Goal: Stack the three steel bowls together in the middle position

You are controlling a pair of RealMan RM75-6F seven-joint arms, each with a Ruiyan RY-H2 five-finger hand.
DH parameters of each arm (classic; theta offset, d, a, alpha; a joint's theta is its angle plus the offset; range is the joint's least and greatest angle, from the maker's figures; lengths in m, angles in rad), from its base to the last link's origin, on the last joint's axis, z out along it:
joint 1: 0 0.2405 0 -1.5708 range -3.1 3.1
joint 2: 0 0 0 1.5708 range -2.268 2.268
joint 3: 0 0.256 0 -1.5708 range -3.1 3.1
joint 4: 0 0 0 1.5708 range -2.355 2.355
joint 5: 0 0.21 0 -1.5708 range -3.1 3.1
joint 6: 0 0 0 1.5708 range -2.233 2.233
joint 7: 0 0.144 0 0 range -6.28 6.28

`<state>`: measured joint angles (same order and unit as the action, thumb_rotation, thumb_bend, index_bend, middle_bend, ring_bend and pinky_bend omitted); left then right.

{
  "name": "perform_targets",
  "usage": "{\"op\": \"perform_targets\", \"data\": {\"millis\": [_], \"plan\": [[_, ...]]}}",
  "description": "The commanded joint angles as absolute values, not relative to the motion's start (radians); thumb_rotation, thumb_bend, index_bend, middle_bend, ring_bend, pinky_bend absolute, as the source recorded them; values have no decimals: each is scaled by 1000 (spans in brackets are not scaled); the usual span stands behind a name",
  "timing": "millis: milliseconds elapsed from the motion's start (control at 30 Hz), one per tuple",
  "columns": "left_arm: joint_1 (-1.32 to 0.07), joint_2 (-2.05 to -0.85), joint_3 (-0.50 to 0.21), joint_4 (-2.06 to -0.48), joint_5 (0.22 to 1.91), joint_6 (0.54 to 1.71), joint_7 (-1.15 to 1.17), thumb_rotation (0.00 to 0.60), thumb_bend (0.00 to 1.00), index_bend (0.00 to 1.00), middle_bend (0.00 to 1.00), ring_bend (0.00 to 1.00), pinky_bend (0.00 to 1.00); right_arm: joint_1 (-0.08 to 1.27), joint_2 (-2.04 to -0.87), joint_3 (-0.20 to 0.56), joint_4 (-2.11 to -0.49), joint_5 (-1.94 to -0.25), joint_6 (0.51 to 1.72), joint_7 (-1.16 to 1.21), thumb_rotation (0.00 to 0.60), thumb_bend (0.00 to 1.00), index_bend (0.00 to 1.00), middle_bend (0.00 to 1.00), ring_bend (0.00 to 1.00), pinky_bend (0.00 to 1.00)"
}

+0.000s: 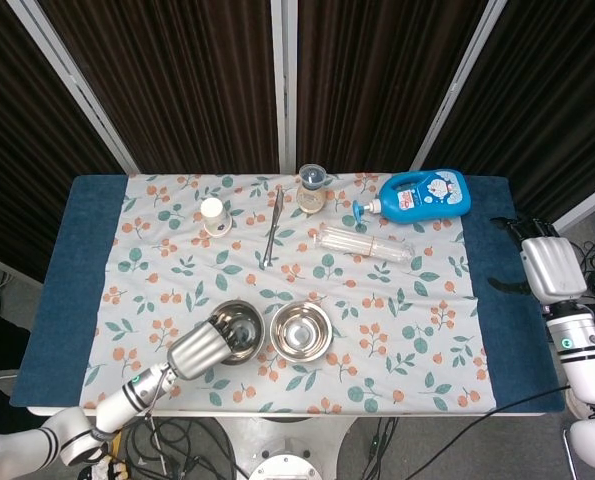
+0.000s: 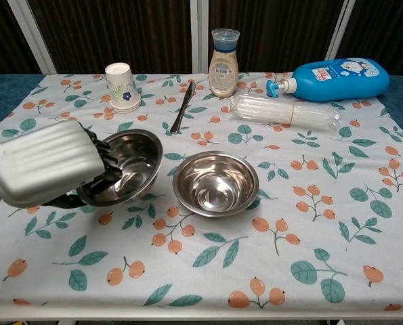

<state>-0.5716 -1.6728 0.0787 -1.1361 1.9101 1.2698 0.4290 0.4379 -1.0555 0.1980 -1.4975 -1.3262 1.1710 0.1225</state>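
My left hand (image 1: 199,350) (image 2: 45,162) grips a steel bowl (image 1: 239,328) (image 2: 125,166) by its near rim and holds it tilted above the cloth, just left of the middle bowl. That middle steel bowl (image 1: 301,331) (image 2: 216,183) sits upright on the floral tablecloth. Only these two bowls show; whether the middle one is a single bowl or a nested pair is unclear. My right hand (image 1: 550,268) hovers over the blue strip at the table's right edge, holding nothing; its fingers are spread open.
Along the back stand a paper cup (image 2: 122,87), a knife (image 2: 182,107), a small bottle (image 2: 223,54), a bundle of clear plastic straws (image 2: 284,112) lying down and a blue detergent bottle (image 2: 336,79).
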Motion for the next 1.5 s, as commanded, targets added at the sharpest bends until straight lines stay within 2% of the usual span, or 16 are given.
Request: {"op": "perform_targets", "data": {"millis": [33,300,567,600,667,733,767,833,967,1167,1367,1500], "plan": [[-614,-1681,61,-1170,1924,1242,440,600,326,725,738,623,715,432,-1050,204,-1501,-1321,1178,133,600,0,200,271,98,165],[-746,-1748,-4,-1193,1928,1130,452,600,329,727,740,623,715,415,-1049,211,-1471,-1312,1186,189,600,0,199,271,98,165],[-810,-1828,-22,-1126,1925,1113,425,600,329,724,738,623,714,406,-1045,215,-1422,-1311,1180,250,600,0,199,271,98,165],[-814,-1837,-21,-1113,1925,1119,414,600,328,712,730,619,712,406,-1047,216,-1414,-1310,1177,258,600,0,199,271,98,165],[-823,-1841,-14,-1093,1929,1120,406,600,307,622,672,577,694,406,-1050,216,-1402,-1309,1170,269,600,0,199,271,98,165],[-833,-1837,-9,-1079,1930,1116,406,600,267,475,554,474,646,406,-1053,215,-1390,-1310,1164,281,600,0,199,271,97,165],[-834,-1835,-8,-1077,1925,1115,404,600,255,435,516,436,625,406,-1055,214,-1385,-1312,1163,285,600,0,199,270,97,165],[-834,-1826,-9,-1080,1915,1117,402,600,241,396,478,394,602,406,-1058,213,-1376,-1316,1162,293,600,0,198,270,97,165],[-827,-1790,-17,-1097,1901,1140,426,600,232,390,471,388,588,404,-1059,212,-1372,-1323,1166,301,600,0,198,270,98,165],[-747,-1649,-30,-1197,1825,1196,495,600,224,390,472,387,586,399,-1058,203,-1388,-1339,1175,279,600,0,199,270,97,165],[-544,-1476,-3,-1270,1632,1272,501,600,221,390,467,388,585,388,-1083,175,-1398,-1366,1188,235,600,0,198,269,97,165],[-424,-1431,-14,-1249,1529,1369,399,600,204,378,445,363,572,369,-1125,148,-1389,-1412,1234,230,600,0,198,268,98,165]]}}
